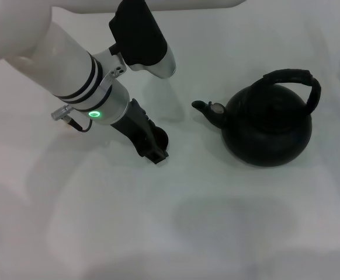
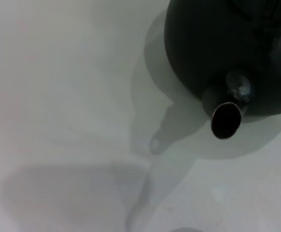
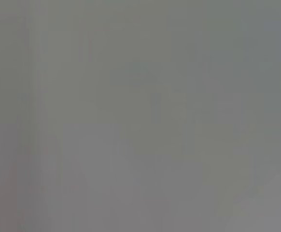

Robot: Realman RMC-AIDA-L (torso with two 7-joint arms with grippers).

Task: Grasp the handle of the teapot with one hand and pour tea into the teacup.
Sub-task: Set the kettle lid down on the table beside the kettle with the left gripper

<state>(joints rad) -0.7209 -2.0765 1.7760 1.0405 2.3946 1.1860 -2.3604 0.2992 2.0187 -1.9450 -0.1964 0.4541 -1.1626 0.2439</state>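
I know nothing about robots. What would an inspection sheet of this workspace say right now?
Surface: plain white table, bare in front.
Job's things: black teapot upright, spout toward the left arm, handle ungrasped; teacup mostly hidden behind the left claw.
Clutter: nothing seen.
Grippers: left claw low at the teacup; right claw not in view.
Cables: short black lead on the left wrist.
Surroundings: nothing seen.

Head view overhead; left wrist close on shared teapot (image 1: pixel 268 125)
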